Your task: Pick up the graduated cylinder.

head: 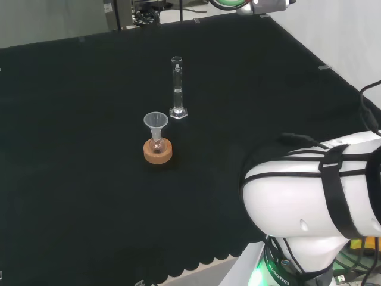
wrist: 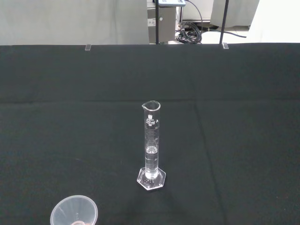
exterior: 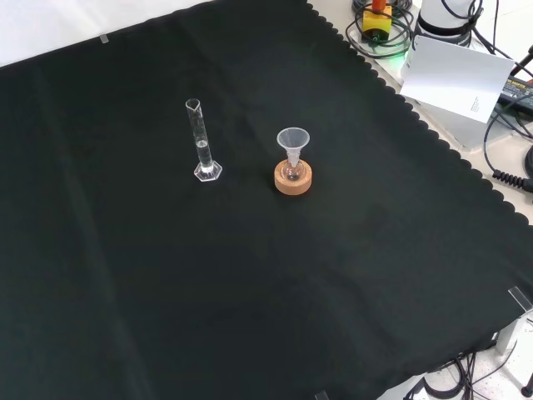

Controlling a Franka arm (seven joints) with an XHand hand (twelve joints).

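Black cloth [exterior: 250,292], grey wall [wrist: 70,21], cables [exterior: 508,150]

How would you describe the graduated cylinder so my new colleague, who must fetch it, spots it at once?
On the black cloth, find the cork ring holding a small flask and funnel. The graduated cylinder stands upright just left of it in the front view: tall, thin, clear, on a hexagonal foot.

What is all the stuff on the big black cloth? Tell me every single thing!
Clear glass graduated cylinder: one, see-through, upright on a six-sided foot, near the cloth's middle, a little clear liquid low inside.
Clear plastic funnel: one, see-through, sitting in a small flask, just beside the cylinder.
Small round glass flask: one, clear, in the cork ring.
Cork ring stand: one, tan, under the flask.
Black cloth: one, covering the bench.
White robot arm link: white with black straps, at the head view's right.
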